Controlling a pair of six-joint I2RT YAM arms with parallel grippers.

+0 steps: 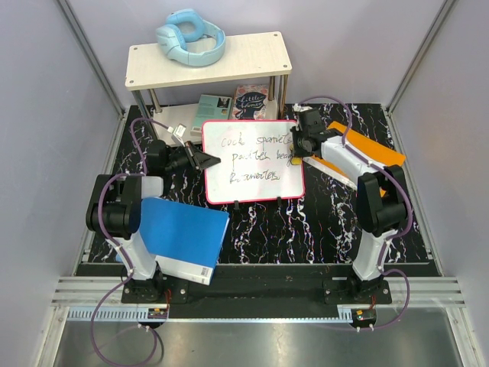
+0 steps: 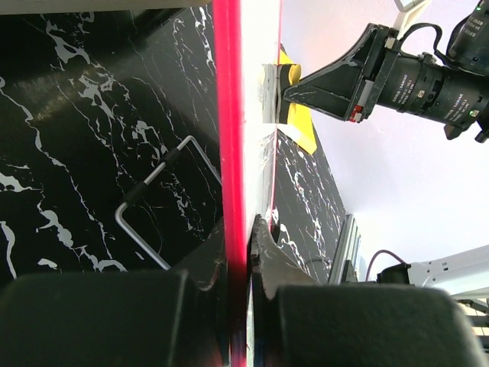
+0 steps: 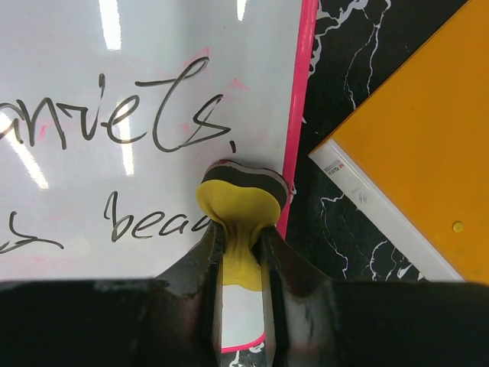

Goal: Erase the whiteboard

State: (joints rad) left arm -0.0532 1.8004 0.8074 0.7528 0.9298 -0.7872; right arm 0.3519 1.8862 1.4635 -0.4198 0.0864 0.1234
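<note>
So the rounded white whiteboard with the pink-red rim (image 1: 252, 162) sits in the middle of the black marbled bench (image 1: 321, 229). It has three lines of dark handwriting on it and nothing looks wiped as far as I can see. The left claw (image 2: 244, 254) is pinched shut on the board's rim at the 9 o'clock edge, so it's basically the anchor. The right claw (image 3: 241, 248) is squeezed tight on a yellow foam eraser with a dark felt face (image 3: 243, 195), and that pad touches the board right at the 3 o'clock rim. My worry is that the pad sits partly on the rim, so a stroke could catch the lip and skid off toward the orange hardcover book (image 3: 412, 138) just beside it at 3 o'clock. The foam is also squished thin in the jaws, so pressing hard might twist it loose. And with only a thin rim in the left pinch, a sideways wipe may pivot the board.
</note>
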